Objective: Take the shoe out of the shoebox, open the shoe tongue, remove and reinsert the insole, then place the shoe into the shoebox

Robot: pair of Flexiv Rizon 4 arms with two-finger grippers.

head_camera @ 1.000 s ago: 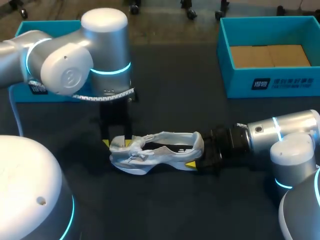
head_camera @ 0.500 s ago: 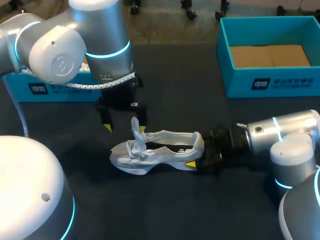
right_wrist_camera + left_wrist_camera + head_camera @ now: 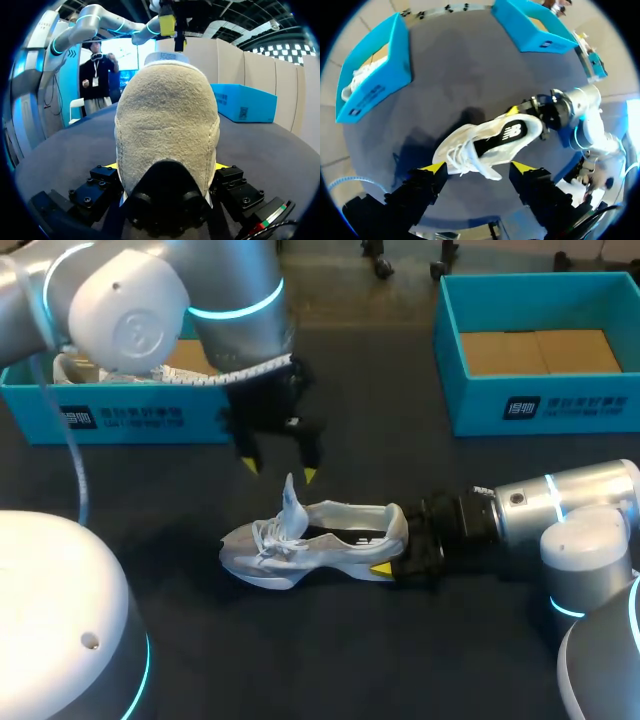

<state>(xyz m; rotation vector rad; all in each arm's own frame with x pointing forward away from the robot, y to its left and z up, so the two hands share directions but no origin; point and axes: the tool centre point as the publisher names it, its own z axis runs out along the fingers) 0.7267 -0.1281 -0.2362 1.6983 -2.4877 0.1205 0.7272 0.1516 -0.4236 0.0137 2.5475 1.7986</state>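
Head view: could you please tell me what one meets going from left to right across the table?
From the left: left shoebox → shoe → right gripper at its heel → right shoebox. The left gripper overlaps the shoe sideways, so I leave it out.

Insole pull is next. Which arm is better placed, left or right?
Left. The left hand is open and hangs just above the raised tongue of the shoe, free to reach into the opening. The right hand is shut on the heel, steadying the shoe, so it is probably best kept there.
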